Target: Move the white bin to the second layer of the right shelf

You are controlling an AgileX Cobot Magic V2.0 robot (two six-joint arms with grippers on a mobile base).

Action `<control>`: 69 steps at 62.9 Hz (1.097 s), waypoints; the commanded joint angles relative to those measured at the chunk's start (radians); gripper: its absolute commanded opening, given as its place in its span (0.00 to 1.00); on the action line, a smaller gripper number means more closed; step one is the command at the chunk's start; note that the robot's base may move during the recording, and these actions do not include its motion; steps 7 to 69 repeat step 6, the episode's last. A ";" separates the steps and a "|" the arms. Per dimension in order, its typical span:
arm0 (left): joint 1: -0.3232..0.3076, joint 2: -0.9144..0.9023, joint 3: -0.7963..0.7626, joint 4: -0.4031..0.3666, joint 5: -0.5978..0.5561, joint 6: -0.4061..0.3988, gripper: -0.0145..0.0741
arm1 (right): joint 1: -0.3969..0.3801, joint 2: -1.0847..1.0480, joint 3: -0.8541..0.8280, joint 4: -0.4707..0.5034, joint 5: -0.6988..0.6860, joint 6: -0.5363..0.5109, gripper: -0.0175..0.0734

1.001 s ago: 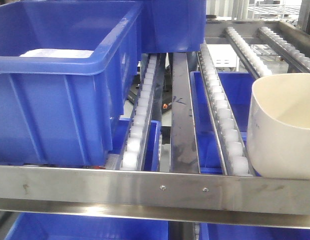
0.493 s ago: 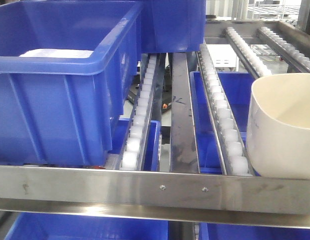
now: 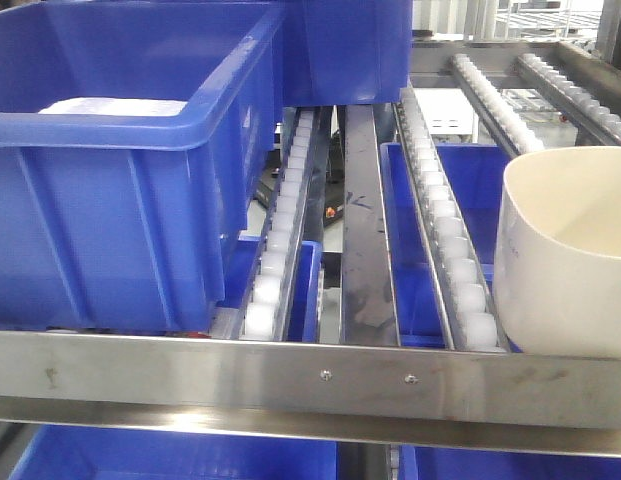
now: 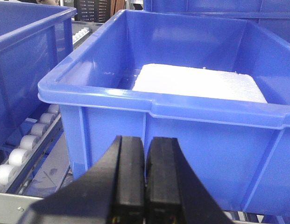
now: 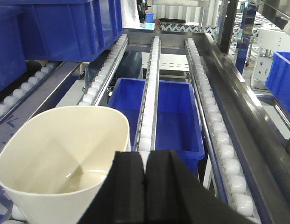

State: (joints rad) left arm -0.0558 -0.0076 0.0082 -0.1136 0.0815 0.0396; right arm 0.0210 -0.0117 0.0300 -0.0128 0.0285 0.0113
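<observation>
The shelf's steel front rail (image 3: 290,385) is closest, with roller lanes (image 3: 445,235) running back behind it. The white bin (image 3: 565,265) already sits on the rollers at the right, beside a big blue crate (image 3: 120,180). Both the left tool (image 4: 145,179) and the right tool (image 5: 145,191) are squeezed closed, holding nothing. I think only backing away is left. Nothing has moved since before.

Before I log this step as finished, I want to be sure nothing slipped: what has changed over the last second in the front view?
Nothing visibly changed. The white bin sits in the same spot on the roller lanes behind the steel front rail, and the large blue crate on the left has not shifted.
</observation>
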 commanded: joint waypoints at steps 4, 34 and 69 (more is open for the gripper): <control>-0.008 -0.013 0.028 -0.001 -0.087 -0.005 0.26 | -0.003 -0.016 0.001 0.001 -0.087 -0.002 0.25; -0.008 -0.013 0.028 -0.001 -0.087 -0.005 0.26 | -0.003 -0.016 0.001 0.001 -0.087 -0.002 0.25; -0.008 -0.013 0.028 -0.001 -0.087 -0.005 0.26 | -0.003 -0.016 0.001 0.001 -0.087 -0.002 0.25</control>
